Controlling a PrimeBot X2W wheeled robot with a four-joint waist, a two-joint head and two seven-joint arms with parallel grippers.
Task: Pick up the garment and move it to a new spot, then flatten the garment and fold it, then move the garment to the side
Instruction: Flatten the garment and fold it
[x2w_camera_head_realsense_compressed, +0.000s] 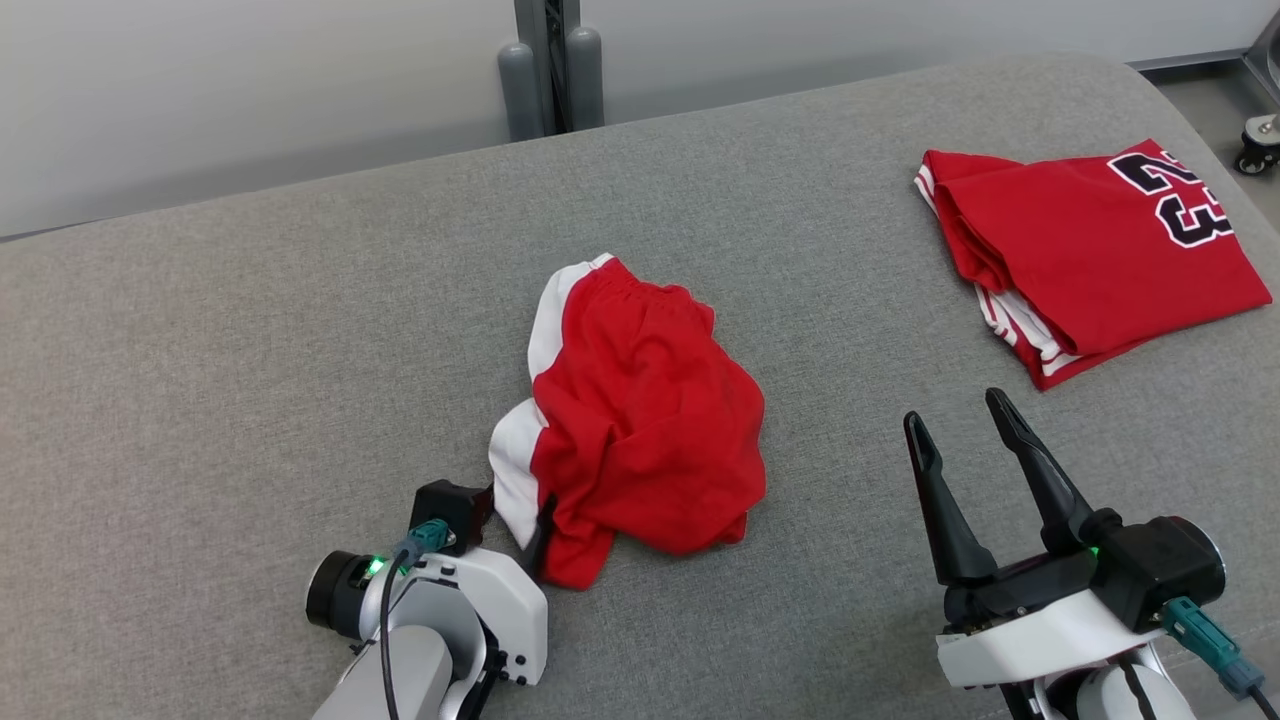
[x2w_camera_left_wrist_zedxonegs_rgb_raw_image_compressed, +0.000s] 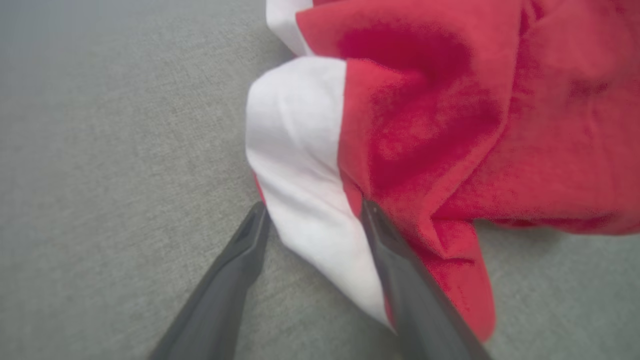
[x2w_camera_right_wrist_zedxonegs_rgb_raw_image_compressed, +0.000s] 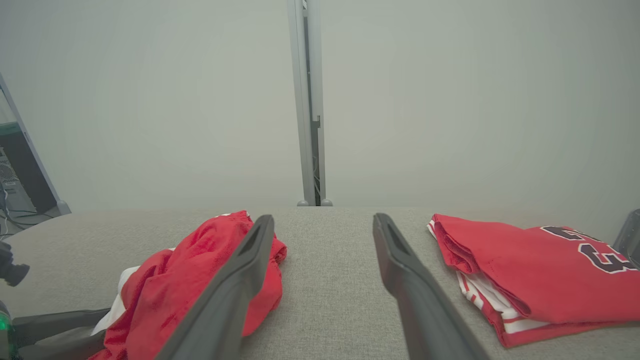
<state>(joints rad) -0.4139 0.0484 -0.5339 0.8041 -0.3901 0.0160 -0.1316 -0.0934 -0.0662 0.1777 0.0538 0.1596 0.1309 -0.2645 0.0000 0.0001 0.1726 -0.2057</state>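
In your head view, the garment (x2w_camera_head_realsense_compressed: 640, 420), red shorts with white side bands, lies crumpled in the middle of the grey table (x2w_camera_head_realsense_compressed: 250, 350). Your left gripper (x2w_camera_head_realsense_compressed: 515, 530) is at the heap's near left edge, its fingertips tucked against the cloth. Your right gripper (x2w_camera_head_realsense_compressed: 953, 408) sits near and to the right, well apart from the shorts, with its two fingers spread wide and nothing between them. At the far right lies a folded red jersey (x2w_camera_head_realsense_compressed: 1090, 260). The only writing you can read on it is a black number "23" (x2w_camera_head_realsense_compressed: 1180, 195) outlined in white.

In your left wrist view, the left gripper (x2w_camera_left_wrist_zedxonegs_rgb_raw_image_compressed: 314, 205) has its fingers apart, with the garment's (x2w_camera_left_wrist_zedxonegs_rgb_raw_image_compressed: 450, 125) white band (x2w_camera_left_wrist_zedxonegs_rgb_raw_image_compressed: 295, 150) lying between them. One finger rests on bare table (x2w_camera_left_wrist_zedxonegs_rgb_raw_image_compressed: 100, 175) and the other lies against the red cloth. The picture is too soft to show any label.

In your right wrist view, the right gripper (x2w_camera_right_wrist_zedxonegs_rgb_raw_image_compressed: 324, 217) stands open over the table. The garment (x2w_camera_right_wrist_zedxonegs_rgb_raw_image_compressed: 200, 270) is to its left and the jersey (x2w_camera_right_wrist_zedxonegs_rgb_raw_image_compressed: 525, 270) to its right. The number (x2w_camera_right_wrist_zedxonegs_rgb_raw_image_compressed: 585, 245) is seen at a slant and runs to the picture's edge.
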